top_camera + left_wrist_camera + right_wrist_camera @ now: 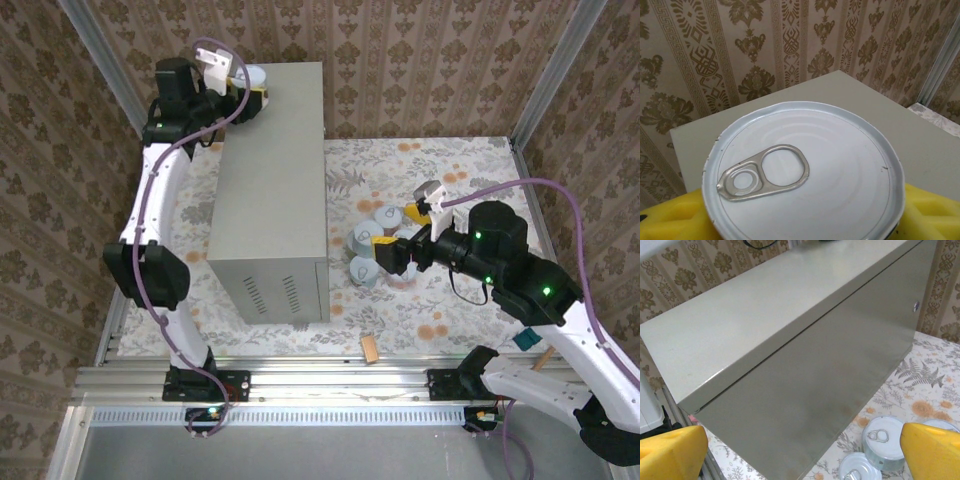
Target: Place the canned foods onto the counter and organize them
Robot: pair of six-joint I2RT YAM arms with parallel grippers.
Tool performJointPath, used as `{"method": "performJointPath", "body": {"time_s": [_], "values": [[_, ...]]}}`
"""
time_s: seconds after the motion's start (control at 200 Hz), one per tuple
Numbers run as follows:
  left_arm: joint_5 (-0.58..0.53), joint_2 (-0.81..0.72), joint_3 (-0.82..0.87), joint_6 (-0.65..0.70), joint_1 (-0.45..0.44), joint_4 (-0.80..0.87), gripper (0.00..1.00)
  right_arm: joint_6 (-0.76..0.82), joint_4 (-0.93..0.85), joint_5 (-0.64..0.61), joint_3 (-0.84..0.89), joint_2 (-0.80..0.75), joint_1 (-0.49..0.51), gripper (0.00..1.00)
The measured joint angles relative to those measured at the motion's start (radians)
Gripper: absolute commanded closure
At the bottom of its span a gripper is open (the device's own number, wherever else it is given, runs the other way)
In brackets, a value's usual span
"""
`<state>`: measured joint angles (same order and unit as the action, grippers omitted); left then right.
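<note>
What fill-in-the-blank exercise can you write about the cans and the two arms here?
1. The ____ end effector grips a can at the counter's far corner.
2. The right end effector is ____ above the loose cans.
3. Those cans stand on the floral surface, ____ of the counter.
Missing words: left; open; right.

Tall grey counter (270, 170), flat-topped. One white-lidded can (252, 77) at its far-left corner. Other cans (362, 241) clustered upright beside its right wall.

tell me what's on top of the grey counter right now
One can, held by the left fingers over the far left corner of the counter; the rest of its top looks bare. The fingers hide the can's base, so contact is unclear.
</note>
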<state>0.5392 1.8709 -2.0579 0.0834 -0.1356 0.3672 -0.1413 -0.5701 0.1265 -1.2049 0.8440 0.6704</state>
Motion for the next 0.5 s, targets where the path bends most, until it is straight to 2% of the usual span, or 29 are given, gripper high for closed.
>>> {"method": "performJointPath", "body": {"time_s": [0.495], "values": [[0.01,0.114,-0.138,0.007,0.0,0.007,0.34,-0.035,-0.002,-0.037,0.017,-0.039,0.0,0.0]]}}
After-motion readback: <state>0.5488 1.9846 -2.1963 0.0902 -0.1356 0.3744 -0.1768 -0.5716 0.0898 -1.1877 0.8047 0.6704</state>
